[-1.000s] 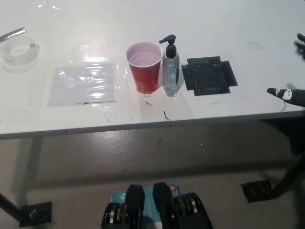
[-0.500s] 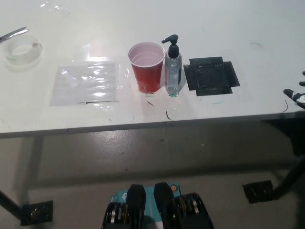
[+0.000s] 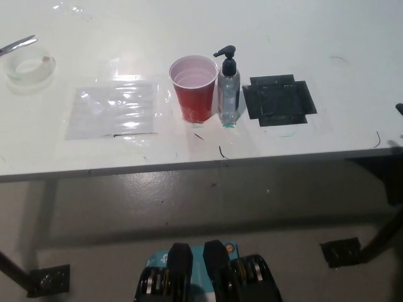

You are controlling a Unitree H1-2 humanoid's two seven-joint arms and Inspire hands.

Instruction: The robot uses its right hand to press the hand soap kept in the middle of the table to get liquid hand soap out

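Only a black sliver of the right hand (image 3: 399, 108) shows at the table's (image 3: 327, 38) edge, grip unreadable; the hand soap (image 3: 228, 88) stands far left of it.

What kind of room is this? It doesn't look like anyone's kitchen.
Probably a lab or workshop test bench, not a home. A plain white table over a bare concrete floor holds a staged setup: a soap pump bottle beside a red cup, with a black taped square and a tape roll.

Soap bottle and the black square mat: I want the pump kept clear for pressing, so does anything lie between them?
No. In the head view only a narrow bare strip of white table separates the soap bottle from the black mat.
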